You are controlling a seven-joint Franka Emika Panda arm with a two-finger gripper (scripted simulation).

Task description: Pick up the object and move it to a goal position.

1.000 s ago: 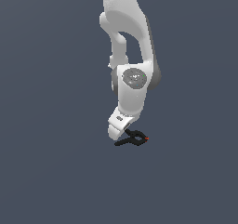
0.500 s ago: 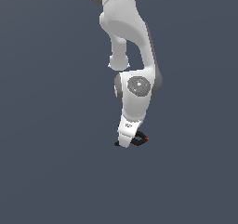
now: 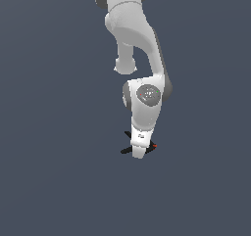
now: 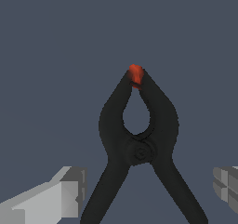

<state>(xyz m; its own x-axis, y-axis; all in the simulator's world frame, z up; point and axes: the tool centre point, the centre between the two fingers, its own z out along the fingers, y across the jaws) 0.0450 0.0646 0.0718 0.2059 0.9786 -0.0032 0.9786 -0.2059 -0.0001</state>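
The object is a small black spring clamp (image 4: 138, 144) with a red-orange tip (image 4: 135, 74) and two splayed handles, lying on the grey floor. In the wrist view it fills the middle, and my gripper (image 4: 148, 190) stands open with one grey fingertip (image 4: 69, 190) on each side of the handles, not touching them. In the exterior view the white hand (image 3: 139, 149) hangs right over the clamp (image 3: 126, 150), hiding most of it; only the black handles and a red speck (image 3: 154, 145) show at its sides.
A plain dark grey floor (image 3: 59, 181) lies all around. The white arm (image 3: 137, 49) rises from the hand toward the top of the exterior view.
The arm has come down and shifted over the clamp, so the hand now covers it. The clamp itself has not moved.
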